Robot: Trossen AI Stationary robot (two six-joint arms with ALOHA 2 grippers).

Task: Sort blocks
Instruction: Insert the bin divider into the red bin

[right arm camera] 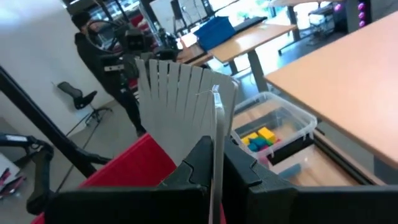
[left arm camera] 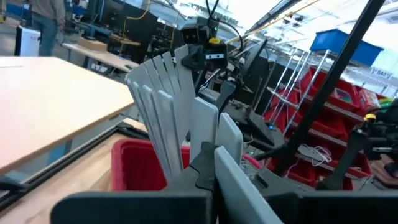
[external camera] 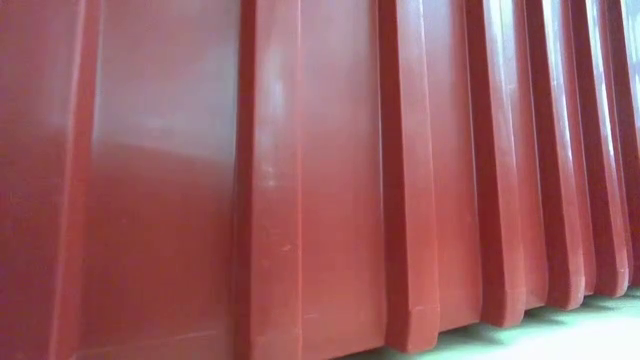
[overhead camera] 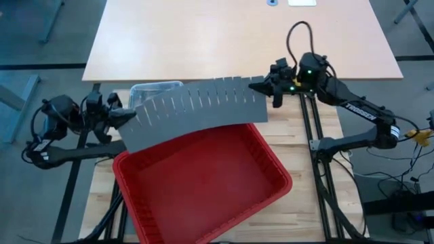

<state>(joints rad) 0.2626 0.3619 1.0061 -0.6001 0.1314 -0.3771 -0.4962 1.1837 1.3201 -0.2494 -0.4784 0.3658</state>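
A long grey slotted divider panel (overhead camera: 196,112) hangs bowed above a red bin (overhead camera: 129,169), spanning between my two grippers. My left gripper (overhead camera: 127,117) is shut on its left end, my right gripper (overhead camera: 262,87) on its right end. Behind the panel stands a small clear tub (overhead camera: 154,88); in the right wrist view the tub (right arm camera: 292,121) holds yellow, green and blue blocks (right arm camera: 260,138). The low view shows only the bin's ribbed red wall (external camera: 300,180). My left gripper pinches the panel's left end (left arm camera: 224,155) between its two fingers, coming level from the table's left. The panel is lifted clear over the bin, slotted edge up. My right gripper pinches the panel's right end (right arm camera: 216,140) between its two fingers, level from the table's right. The panel stands on edge there and curves away toward the other arm.
A pale wooden table top (overhead camera: 237,34) lies beyond the work table. The red bin fills the middle and near part of the table. A person (right arm camera: 93,43) stands in the room behind, among desks and shelves.
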